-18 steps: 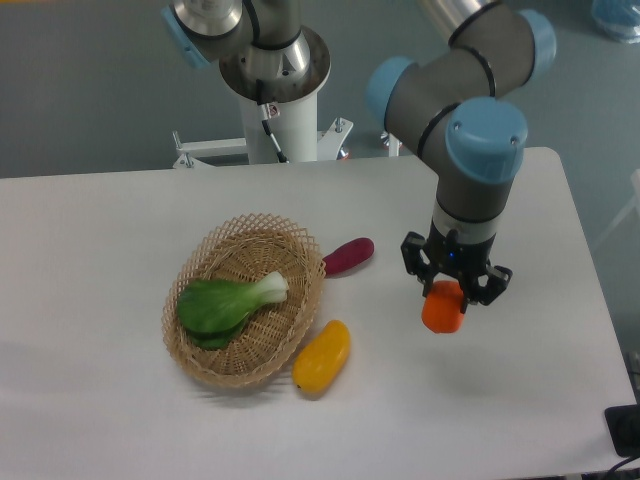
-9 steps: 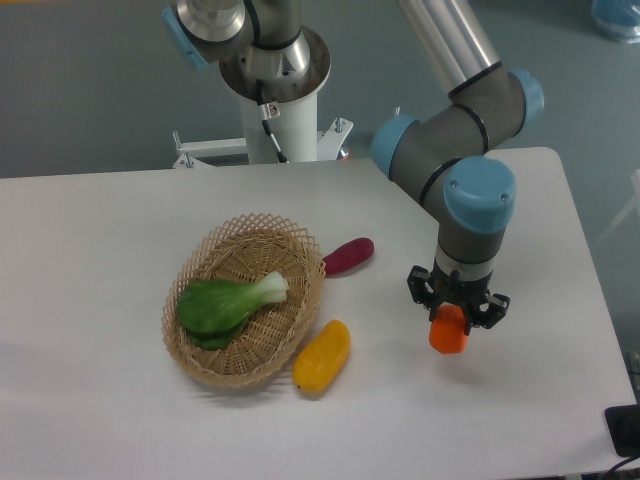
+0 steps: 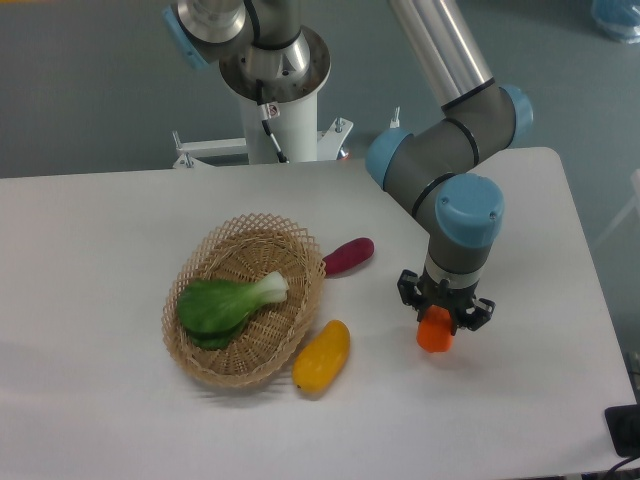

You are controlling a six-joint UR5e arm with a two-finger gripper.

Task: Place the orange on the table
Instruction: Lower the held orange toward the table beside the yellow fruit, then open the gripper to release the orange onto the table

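Note:
The orange is a small bright-orange fruit held between the fingers of my gripper, which is shut on it. The gripper points straight down over the right half of the white table. The orange sits at or just above the tabletop; I cannot tell if it touches. It is to the right of the yellow fruit and below-right of the purple vegetable.
A woven wicker basket with a green leafy vegetable stands left of centre. A yellow oblong fruit lies by its right rim. A purple oblong vegetable lies behind that. The robot base stands at the table's back edge.
The gripper with the orange has gone lower toward the tabletop and shifted slightly left. The arm has folded down. Nothing else moved.

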